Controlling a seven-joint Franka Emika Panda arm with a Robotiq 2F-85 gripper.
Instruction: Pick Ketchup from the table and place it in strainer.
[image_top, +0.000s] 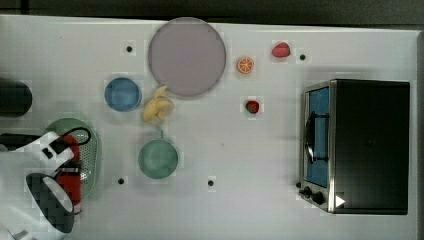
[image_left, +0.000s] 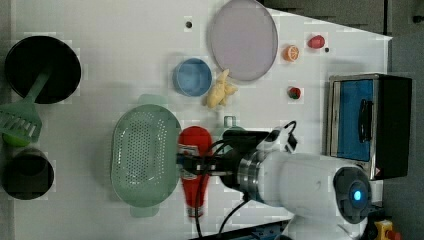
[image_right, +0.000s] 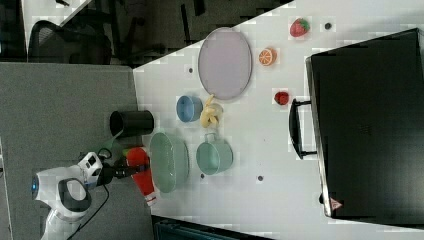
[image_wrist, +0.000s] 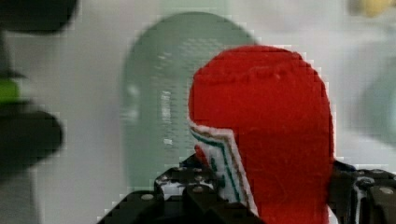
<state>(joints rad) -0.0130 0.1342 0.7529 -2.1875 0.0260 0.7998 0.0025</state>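
In the left view, going left to right, a black round container (image_left: 42, 67) and a green slotted utensil (image_left: 20, 122) stand well apart from the fingers, on the far side of the strainer. The strainer (image_left: 145, 157), a pale mint-green perforated oval basket, rests on the white worktop (image_left: 115, 50) and lies just beside the fingers on the left view's left. The fingers (image_left: 192, 165) are clamped across the middle of the ketchup (image_left: 196, 142), one on each side of its labelled body, so they stand part-way apart with the bottle filling the gap. The ketchup is held up in the air, lengthwise along the strainer's edge in the left view, its broad red end towards the left view's top and its narrow end towards the left view's bottom; it is clear of the strainer's rim. The wrist view shows the red bottle (image_wrist: 271, 140) gripped between the dark fingers (image_wrist: 187, 196), with the strainer (image_wrist: 159, 93) beyond it. Beyond the fingers towards the left view's top sit a blue bowl (image_left: 192, 77), a yellow banana toy (image_left: 221, 91) and a large grey plate (image_left: 243, 39). A green cup (image_left: 229, 131) is just beside the arm. Further to the left view's right, well apart from the fingers, lie an orange slice (image_left: 291, 53), two small red fruits (image_left: 315, 42) (image_left: 294, 92) and a toaster oven (image_left: 367, 125).
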